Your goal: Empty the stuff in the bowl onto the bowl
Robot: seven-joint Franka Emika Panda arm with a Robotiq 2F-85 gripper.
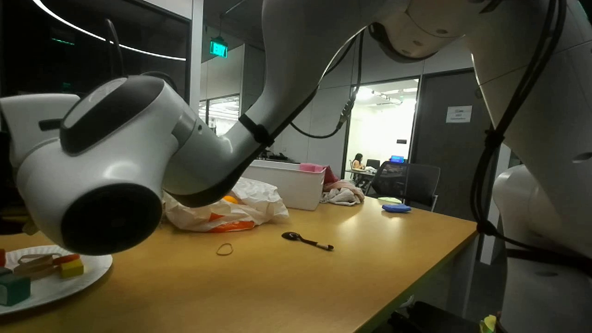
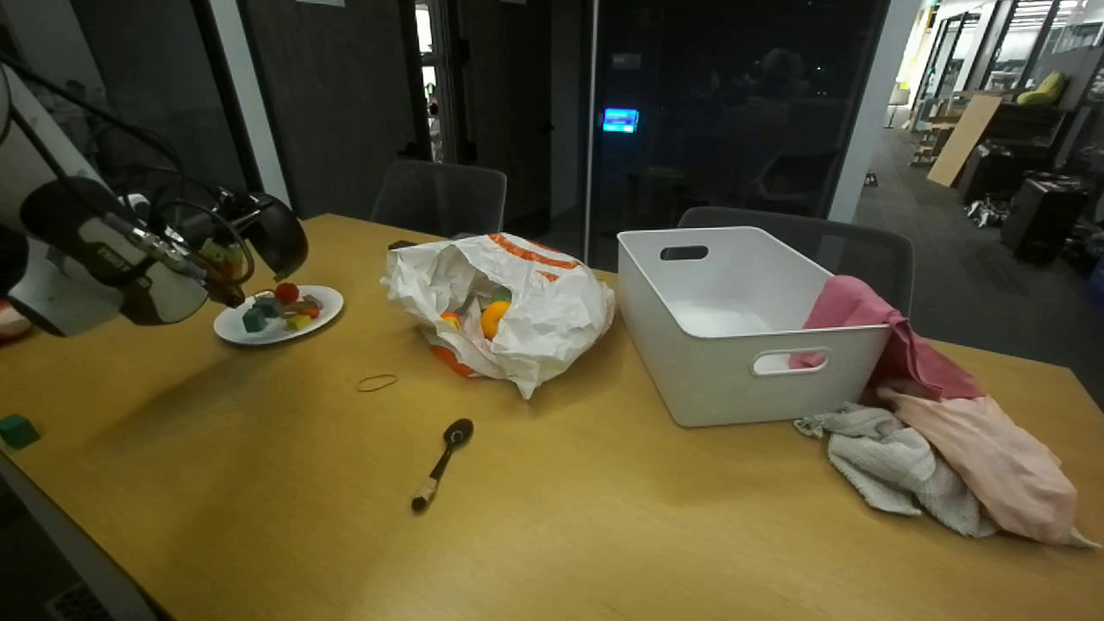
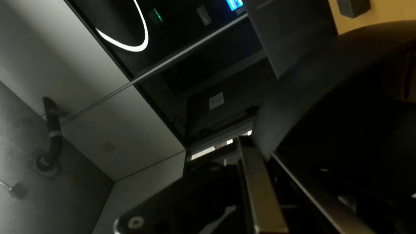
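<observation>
A black bowl is held tilted on its side above the white plate. In the wrist view its dark curved wall fills the right side. My gripper has its two fingers close together with the bowl's rim between them. The white plate holds a red ball, green blocks, a yellow block and tan pieces. The plate also shows in an exterior view, cut by the frame's edge, where the arm hides the gripper and bowl. The bowl's inside is too dark to tell its contents.
A rubber band and a black spoon lie on the table. A white plastic bag, a white bin and cloths stand along it. A green block sits near the table's edge.
</observation>
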